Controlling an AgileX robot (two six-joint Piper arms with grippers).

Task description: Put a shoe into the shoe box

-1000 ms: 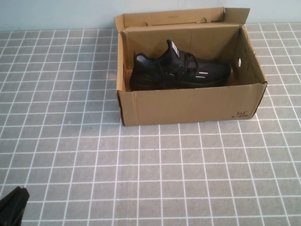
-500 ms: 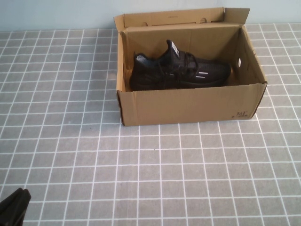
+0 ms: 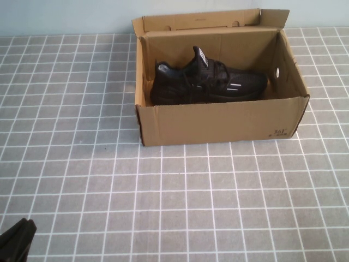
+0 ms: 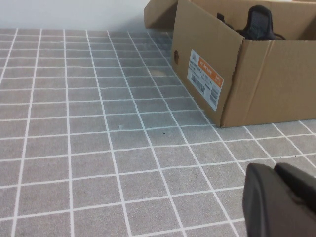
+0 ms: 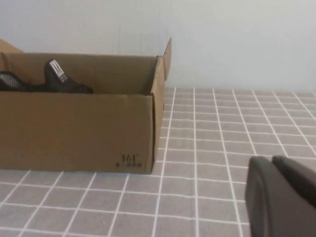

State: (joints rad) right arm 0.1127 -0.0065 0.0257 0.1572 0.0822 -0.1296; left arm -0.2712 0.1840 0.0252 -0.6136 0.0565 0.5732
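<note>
The black knit shoe (image 3: 207, 82) lies on its sole inside the open brown shoe box (image 3: 218, 123), toe toward the right end, which has a round hole. My left gripper (image 3: 16, 240) is shut and empty at the table's near left corner, far from the box. In the left wrist view the left gripper (image 4: 276, 170) hangs over the tiles, with the box (image 4: 266, 79) and the shoe's tongue (image 4: 259, 22) beyond it. My right gripper (image 5: 274, 163) is shut and empty. It shows only in the right wrist view, away from the box (image 5: 74, 131) and shoe (image 5: 61, 79).
The table is covered by a grey cloth with a white grid (image 3: 191, 202). The box's back flap (image 3: 196, 21) stands up against a pale wall. A white and orange label (image 4: 205, 79) is stuck on the box's left end.
My left gripper has stayed at the near left corner. The shoe and box have not moved.
</note>
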